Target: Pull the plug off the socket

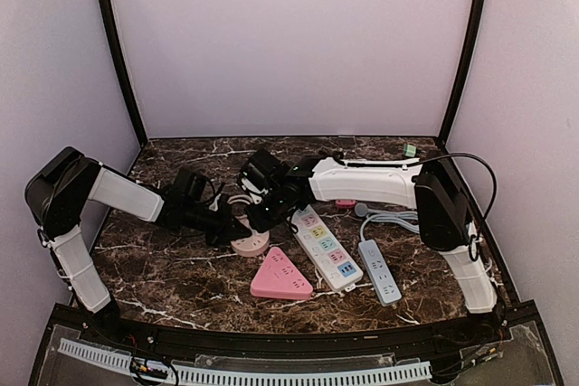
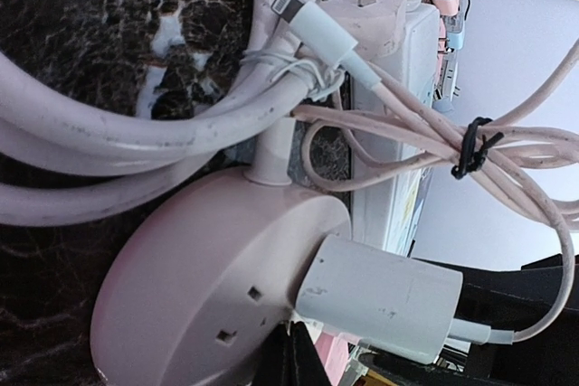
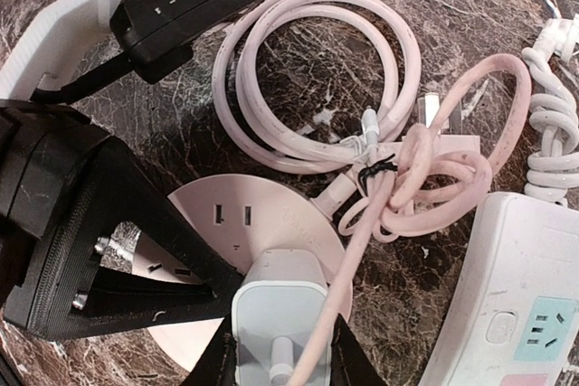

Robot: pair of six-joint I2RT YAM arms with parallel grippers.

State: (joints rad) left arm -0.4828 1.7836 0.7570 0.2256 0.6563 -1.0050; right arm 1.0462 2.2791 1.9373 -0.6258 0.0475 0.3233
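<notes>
Nothing is out yet: the plug (image 3: 279, 296) sits fully home in the round socket (image 3: 244, 214), mid-bench (image 1: 181, 268), body flush to the disc. The grasp looks made, though. The right gripper (image 3: 285, 350) has its jaws closed in on the plug's two flanks, with no gap showing. The left gripper (image 3: 181, 282) lies across the socket's face, apparently pinning it down; those jaws are shut. What's left, by my reading, is the pull itself, straight away from the disc.

The socket is smooth pale-pink plastic, a low dome with small slots. The plug is a white, round-cornered block, slightly scuffed. Its thin pink cable (image 3: 470, 88) loops into a bundle held by a black tie (image 3: 375, 172), beside the socket's thick coiled cord (image 3: 262, 124). The bench is dark, glossy, veined marble.
</notes>
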